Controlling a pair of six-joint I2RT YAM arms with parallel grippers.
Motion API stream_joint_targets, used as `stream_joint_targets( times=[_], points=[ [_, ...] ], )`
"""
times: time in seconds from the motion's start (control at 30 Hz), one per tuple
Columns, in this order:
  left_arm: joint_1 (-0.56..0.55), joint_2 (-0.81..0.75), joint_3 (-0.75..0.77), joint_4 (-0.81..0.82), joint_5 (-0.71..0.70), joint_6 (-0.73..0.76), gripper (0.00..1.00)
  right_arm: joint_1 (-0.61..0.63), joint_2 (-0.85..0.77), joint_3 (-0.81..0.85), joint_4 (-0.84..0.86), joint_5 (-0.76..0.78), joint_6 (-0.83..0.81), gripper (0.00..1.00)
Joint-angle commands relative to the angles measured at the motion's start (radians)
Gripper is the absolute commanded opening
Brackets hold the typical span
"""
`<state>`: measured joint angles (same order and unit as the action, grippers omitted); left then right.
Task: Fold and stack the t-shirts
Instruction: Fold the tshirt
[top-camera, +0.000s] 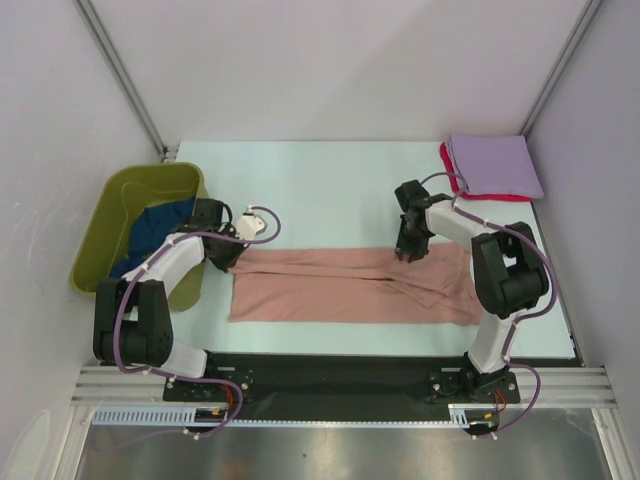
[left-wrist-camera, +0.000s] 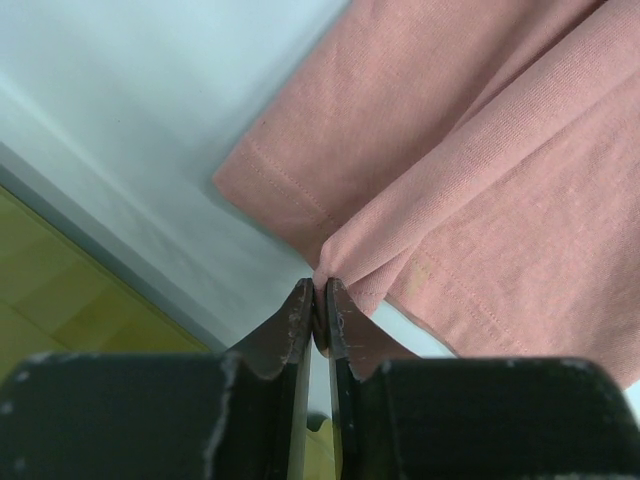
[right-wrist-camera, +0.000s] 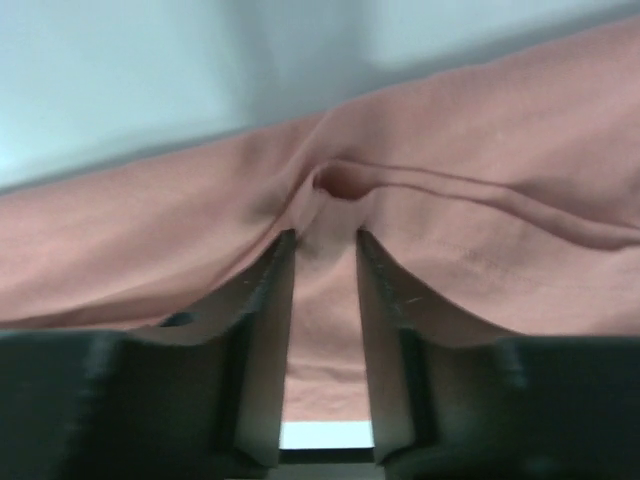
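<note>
Far left, in the tub (top-camera: 105, 230): blue shirt (top-camera: 160, 222), heaped and unfolded, waiting its turn. Just right of it, left tool (left-wrist-camera: 320, 290), pressed together on a pinch of hem at the left end of the pink shirt (top-camera: 350, 285). Pink shirt laid out as a long band across the middle of the worktop (top-camera: 330, 180), sides seemingly turned in already, end-to-end fold not yet made. Toward its right part, right tool (right-wrist-camera: 325, 240) down at the far edge, jaws parted a little astride a pucker of cloth, not clamped on it. Far right corner: lavender shirt (top-camera: 495, 165), folded, lying on top of red shirt (top-camera: 449, 168), so stack begun. By judgement roughly halfway: two stacked, one mid-fold, one untouched. No brand, label or writing readable anywhere.
</note>
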<state>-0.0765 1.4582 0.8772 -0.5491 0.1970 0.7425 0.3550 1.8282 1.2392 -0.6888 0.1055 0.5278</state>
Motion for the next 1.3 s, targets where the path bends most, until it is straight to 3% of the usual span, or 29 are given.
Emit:
stream_joint_targets(
  times=[0.0, 0.07, 0.17, 0.3, 0.47, 0.67, 1.0, 1.27],
  points=[
    [0.0, -0.018, 0.042, 0.005, 0.012, 0.021, 0.14, -0.011, 0.034, 0.013, 0.012, -0.01, 0.023, 0.28],
    [-0.002, -0.016, 0.045, 0.006, 0.01, 0.02, 0.12, -0.024, 0.029, 0.009, 0.014, -0.007, 0.021, 0.14],
    [-0.002, -0.013, 0.049, 0.034, -0.019, 0.003, 0.09, -0.039, 0.011, 0.028, 0.002, 0.003, 0.012, 0.0],
    [0.0, 0.008, 0.084, 0.144, -0.085, -0.049, 0.0, -0.062, -0.017, 0.11, -0.034, 0.046, -0.02, 0.0],
    [-0.011, 0.094, 0.196, 0.218, -0.14, -0.116, 0.0, -0.1, 0.042, 0.274, -0.083, 0.08, -0.074, 0.0],
    [-0.014, 0.146, 0.298, 0.204, -0.102, -0.131, 0.01, -0.107, 0.002, 0.27, -0.092, 0.05, -0.121, 0.0],
    [-0.029, -0.054, -0.035, 0.109, -0.031, 0.06, 0.03, -0.082, -0.165, 0.092, -0.147, -0.065, -0.19, 0.0],
    [-0.029, -0.049, -0.103, 0.136, -0.074, 0.101, 0.07, -0.008, -0.199, -0.012, -0.198, -0.121, -0.193, 0.0]
  ],
)
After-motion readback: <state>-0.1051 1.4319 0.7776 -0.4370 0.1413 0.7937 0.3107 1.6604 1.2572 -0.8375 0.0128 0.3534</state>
